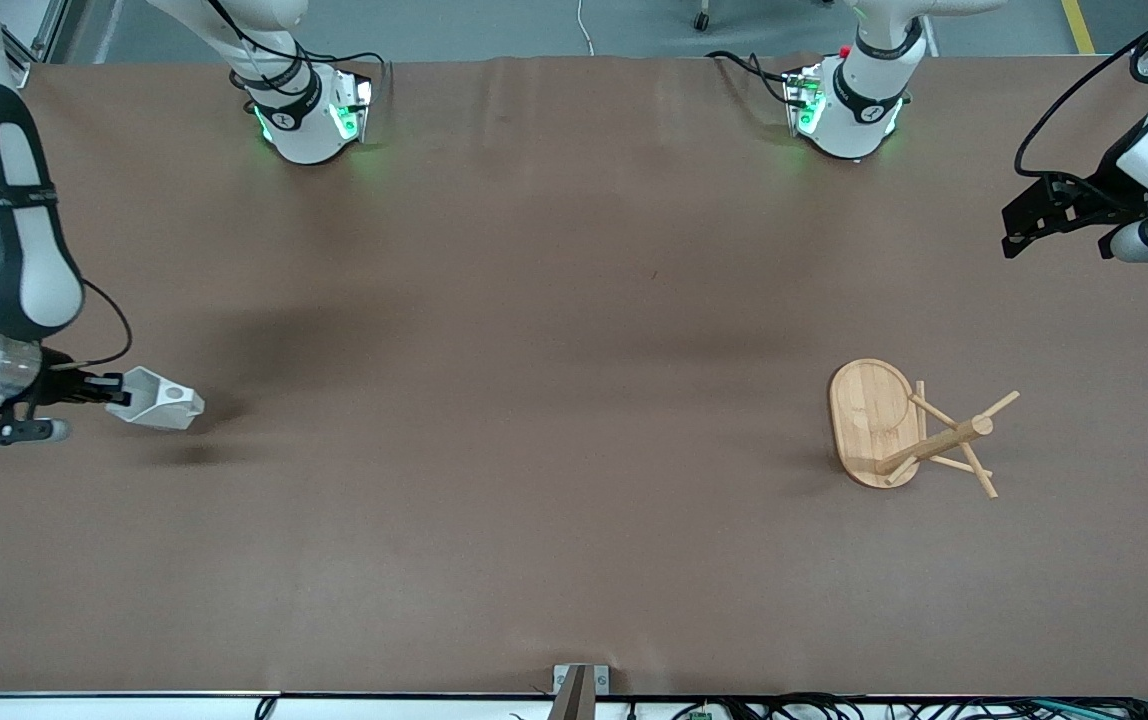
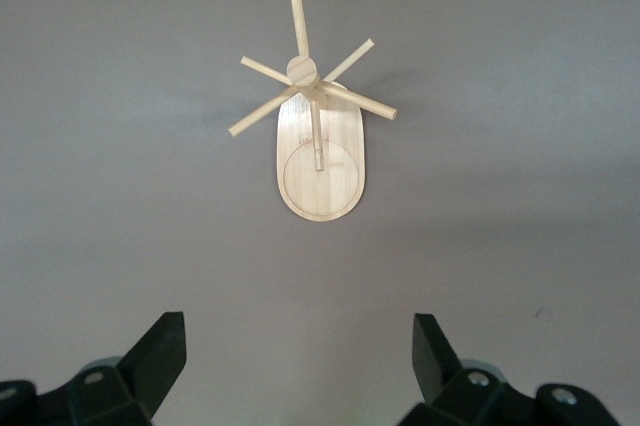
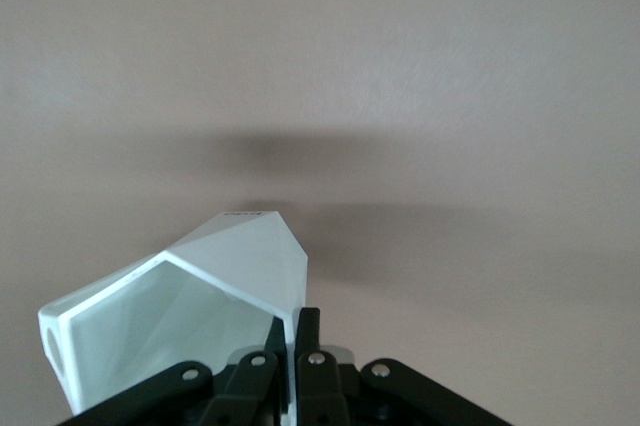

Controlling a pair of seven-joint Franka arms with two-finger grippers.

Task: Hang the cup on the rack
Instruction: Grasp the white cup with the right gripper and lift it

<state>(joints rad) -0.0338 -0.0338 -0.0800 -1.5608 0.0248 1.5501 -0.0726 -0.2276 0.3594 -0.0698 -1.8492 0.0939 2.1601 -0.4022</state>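
The white faceted cup [image 1: 156, 400] hangs tilted in my right gripper [image 1: 120, 392], a little above the table near the right arm's end, with its shadow on the cloth below. In the right wrist view the gripper [image 3: 298, 318] is shut on the cup's [image 3: 240, 256] rim wall, one finger inside and one outside. The bamboo rack [image 1: 909, 430] stands on its oval base toward the left arm's end. My left gripper [image 1: 1009, 228] is open and empty, up in the air, waiting. In the left wrist view the rack [image 2: 318, 136] shows ahead of the open left gripper [image 2: 300, 331].
The brown table cloth [image 1: 534, 400] is bare between the cup and the rack. The two arm bases [image 1: 309, 110] stand along the table's edge farthest from the front camera. A small metal bracket [image 1: 580, 680] sits at the edge nearest to it.
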